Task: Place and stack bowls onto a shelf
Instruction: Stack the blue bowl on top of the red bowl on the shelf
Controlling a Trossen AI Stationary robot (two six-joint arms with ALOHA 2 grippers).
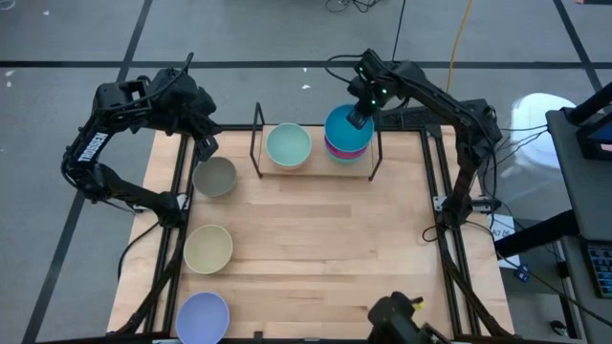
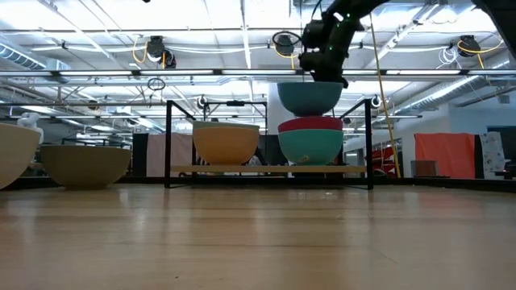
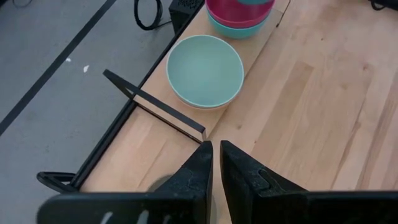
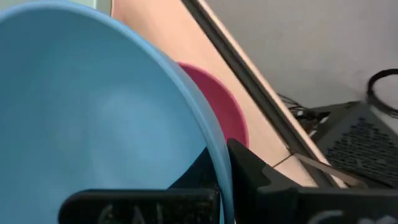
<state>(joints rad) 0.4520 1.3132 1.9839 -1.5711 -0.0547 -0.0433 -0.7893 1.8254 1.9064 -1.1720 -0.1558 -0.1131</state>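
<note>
Wooden table carrying shelf, grey-olive bowl, pale yellow bowl, lavender bowl

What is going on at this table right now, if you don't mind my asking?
The right gripper holds a teal bowl by its rim just above a stack on the shelf: a magenta bowl nested in another teal bowl. A mint bowl sits on the shelf beside the stack. The left gripper waits near the grey-olive bowl. The pale yellow bowl and lavender bowl remain on the table.
</note>
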